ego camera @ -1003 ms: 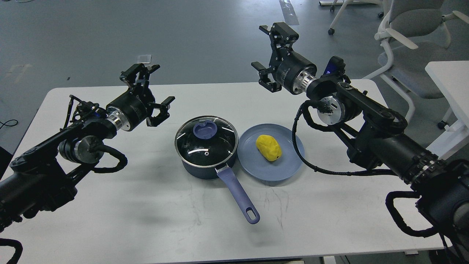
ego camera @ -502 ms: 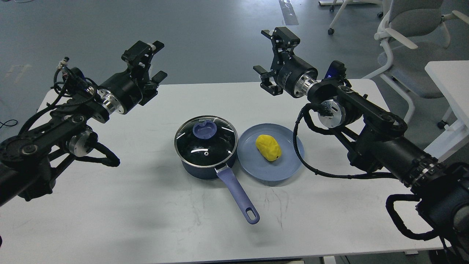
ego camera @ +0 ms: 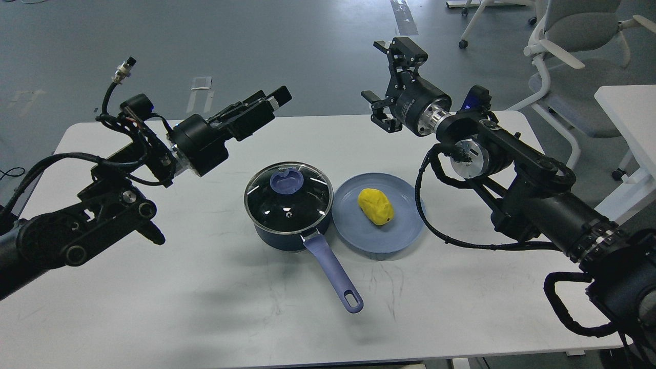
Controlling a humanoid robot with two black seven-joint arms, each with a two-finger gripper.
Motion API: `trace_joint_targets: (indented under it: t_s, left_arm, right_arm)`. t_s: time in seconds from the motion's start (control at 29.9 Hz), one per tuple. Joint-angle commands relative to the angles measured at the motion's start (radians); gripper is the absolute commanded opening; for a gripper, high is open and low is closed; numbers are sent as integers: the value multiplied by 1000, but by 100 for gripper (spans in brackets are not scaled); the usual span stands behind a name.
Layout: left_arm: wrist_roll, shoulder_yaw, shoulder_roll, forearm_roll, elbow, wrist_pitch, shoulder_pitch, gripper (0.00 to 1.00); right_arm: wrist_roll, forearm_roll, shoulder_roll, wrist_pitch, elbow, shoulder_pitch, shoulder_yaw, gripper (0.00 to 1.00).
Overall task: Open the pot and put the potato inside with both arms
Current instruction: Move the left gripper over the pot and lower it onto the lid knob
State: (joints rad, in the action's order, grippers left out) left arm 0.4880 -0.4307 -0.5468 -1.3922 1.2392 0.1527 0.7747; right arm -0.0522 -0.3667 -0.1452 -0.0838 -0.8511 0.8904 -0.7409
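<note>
White table [ego camera: 154,307], mid area: pot [ego camera: 287,225] w/ glass lid [ego camera: 287,197] touching plate [ego camera: 379,236] on its right; potato [ego camera: 375,206] on plate. Pot handle [ego camera: 333,274] juts toward front edge. Left half, front strip & far-right corner bare. Both arms raised above table; space over lid & potato unblocked.

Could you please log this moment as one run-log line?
lid: on pot | potato: on plate | left end effector: aloft | right end effector: open, aloft
</note>
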Motion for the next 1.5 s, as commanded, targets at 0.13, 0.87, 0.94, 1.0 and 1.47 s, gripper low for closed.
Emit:
trace_joint_targets:
  t_s: [0.13, 0.87, 0.94, 1.0, 1.47]
  left_arm:
    - [1, 96, -22, -511, -6, 287, 1, 98]
    - [1, 159, -24, -334, -27, 336, 27, 98]
    - [1, 161, -24, -443, -44, 336, 24, 98]
    - [1, 162, -22, -499, -63, 336, 17, 98]
    - [1, 274, 63, -573, -210, 336, 18, 98]
  right_arm:
    - [0, 0, -2, 3, -2, -11, -8, 100]
    - [-1, 3, -20, 1, -16, -41, -63, 100]
    - [-1, 6, -25, 1, -13, -54, -112, 100]
    - [-1, 8, -25, 1, -13, -67, -141, 100]
    - [0, 12, -71, 3, -13, -71, -147, 100]
